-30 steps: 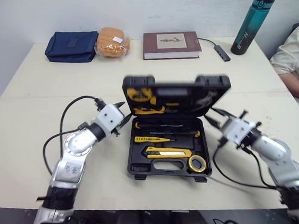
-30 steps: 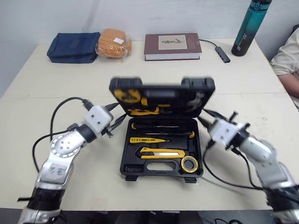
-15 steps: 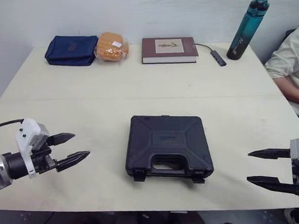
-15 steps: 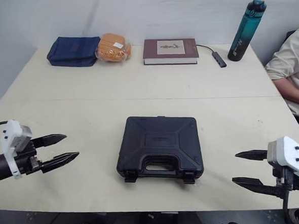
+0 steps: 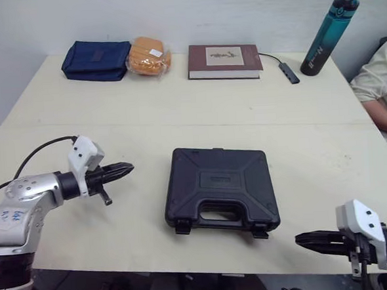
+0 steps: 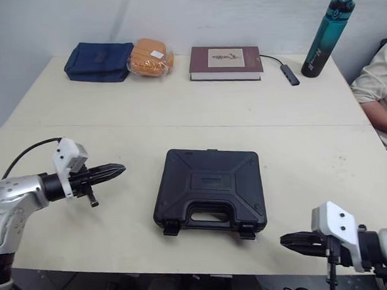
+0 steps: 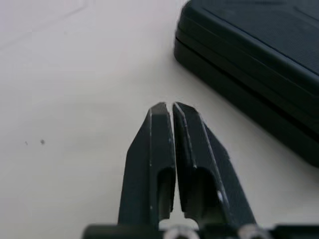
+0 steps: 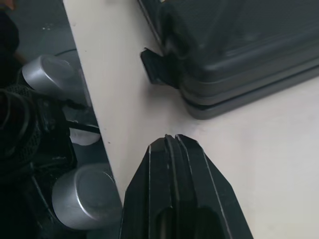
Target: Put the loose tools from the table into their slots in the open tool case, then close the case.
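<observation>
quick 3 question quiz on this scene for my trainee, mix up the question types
1. True or false: the tool case lies with its lid open.
2. Where is the left gripper? A) to the left of the case, apart from it B) resting on the lid C) clamped on the handle
3. Fill in: at the far right corner of the table stands a teal ____.
Key: 1 false, the lid is shut. 2 A. 3 bottle.
</observation>
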{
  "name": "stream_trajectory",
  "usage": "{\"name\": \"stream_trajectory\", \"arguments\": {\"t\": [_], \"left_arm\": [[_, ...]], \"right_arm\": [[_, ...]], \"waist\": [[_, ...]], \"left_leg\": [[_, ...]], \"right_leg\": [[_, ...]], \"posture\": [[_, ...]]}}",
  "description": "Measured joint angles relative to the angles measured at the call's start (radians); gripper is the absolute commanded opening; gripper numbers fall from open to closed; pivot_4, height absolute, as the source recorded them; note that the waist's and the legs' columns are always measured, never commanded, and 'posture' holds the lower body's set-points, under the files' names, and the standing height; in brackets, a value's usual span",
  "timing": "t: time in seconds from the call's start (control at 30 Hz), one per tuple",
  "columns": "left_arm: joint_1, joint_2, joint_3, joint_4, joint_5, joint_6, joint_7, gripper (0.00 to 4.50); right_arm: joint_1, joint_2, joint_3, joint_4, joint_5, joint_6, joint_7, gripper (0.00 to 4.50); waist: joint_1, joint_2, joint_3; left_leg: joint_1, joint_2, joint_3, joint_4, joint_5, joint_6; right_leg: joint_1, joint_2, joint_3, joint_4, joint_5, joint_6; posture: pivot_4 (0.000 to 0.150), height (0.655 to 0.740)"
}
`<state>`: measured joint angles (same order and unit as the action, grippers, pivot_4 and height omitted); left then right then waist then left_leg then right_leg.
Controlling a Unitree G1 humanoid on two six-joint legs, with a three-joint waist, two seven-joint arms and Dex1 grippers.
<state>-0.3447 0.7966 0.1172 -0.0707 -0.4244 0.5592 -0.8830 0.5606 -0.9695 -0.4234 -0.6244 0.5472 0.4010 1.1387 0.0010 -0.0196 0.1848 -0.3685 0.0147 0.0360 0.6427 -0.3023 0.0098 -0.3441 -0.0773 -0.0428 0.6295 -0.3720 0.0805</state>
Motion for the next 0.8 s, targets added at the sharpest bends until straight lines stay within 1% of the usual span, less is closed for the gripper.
{"name": "stream_trajectory", "arguments": {"t": [0.07,0.1,0.17,0.27,0.37,0.53,0.67,0.8], "left_arm": [[-0.138,-0.055,-0.091,0.144,0.070,-0.055,-0.007,0.05],[-0.165,-0.065,-0.106,0.172,0.084,-0.069,-0.008,0.05],[-0.286,-0.122,-0.160,0.312,0.137,-0.127,-0.017,0.05],[-0.414,-0.177,-0.214,0.485,0.201,-0.215,-0.043,0.05],[-0.501,-0.232,-0.256,0.652,0.265,-0.318,-0.069,0.05],[-0.606,-0.338,-0.299,0.904,0.347,-0.481,-0.099,0.05],[-0.666,-0.389,-0.320,1.034,0.396,-0.571,-0.114,0.05],[-0.690,-0.403,-0.320,1.098,0.417,-0.630,-0.142,0.05]], "right_arm": [[-0.036,0.017,0.077,0.002,-0.024,0.001,-0.025,0.00],[-0.046,0.021,0.095,0.001,-0.030,0.001,-0.031,0.00],[-0.072,0.033,0.141,0.002,-0.046,0.003,-0.051,0.00],[-0.103,0.040,0.202,0.001,-0.070,0.013,-0.074,0.00],[-0.151,0.054,0.260,0.003,-0.085,0.022,-0.101,0.00],[-0.212,0.063,0.317,0.012,-0.098,0.030,-0.120,0.00],[-0.246,0.066,0.340,0.025,-0.100,0.038,-0.129,0.00],[-0.272,0.080,0.341,0.045,-0.123,0.029,-0.146,0.00]], "waist": [[0.001,0.000,0.000],[0.001,0.000,0.000],[0.001,0.000,0.000],[0.001,-0.001,0.000],[0.001,-0.001,0.000],[0.004,-0.002,0.001],[0.004,-0.003,0.002],[-0.001,-0.003,0.002]], "left_leg": [[-0.001,0.000,0.000,0.002,0.002,-0.004],[-0.002,0.000,0.000,0.003,0.002,-0.004],[-0.003,0.000,0.000,0.005,0.002,-0.004],[-0.004,-0.001,0.001,0.007,0.002,-0.004],[-0.004,-0.001,0.001,0.008,0.002,-0.003],[-0.004,-0.001,0.001,0.009,0.002,-0.003],[-0.006,-0.001,0.002,0.010,0.002,-0.003],[-0.006,-0.001,0.002,0.013,0.002,-0.003]], "right_leg": [[0.000,0.000,-0.001,0.000,0.000,0.000],[-0.001,0.000,-0.001,0.000,0.000,0.000],[0.000,0.001,-0.001,0.000,0.000,0.001],[0.000,0.001,-0.001,0.000,0.001,0.002],[0.000,0.001,-0.001,0.000,0.001,0.003],[-0.001,0.001,-0.001,0.001,0.001,0.004],[-0.003,0.001,-0.002,0.007,0.001,0.004],[-0.004,0.001,-0.002,0.008,0.001,0.004]], "posture": [[0.150,0.7400],[0.150,0.7400],[0.150,0.7400],[0.150,0.7400],[0.150,0.7400],[0.150,0.7400],[0.150,0.7400],[0.150,0.7400]]}}
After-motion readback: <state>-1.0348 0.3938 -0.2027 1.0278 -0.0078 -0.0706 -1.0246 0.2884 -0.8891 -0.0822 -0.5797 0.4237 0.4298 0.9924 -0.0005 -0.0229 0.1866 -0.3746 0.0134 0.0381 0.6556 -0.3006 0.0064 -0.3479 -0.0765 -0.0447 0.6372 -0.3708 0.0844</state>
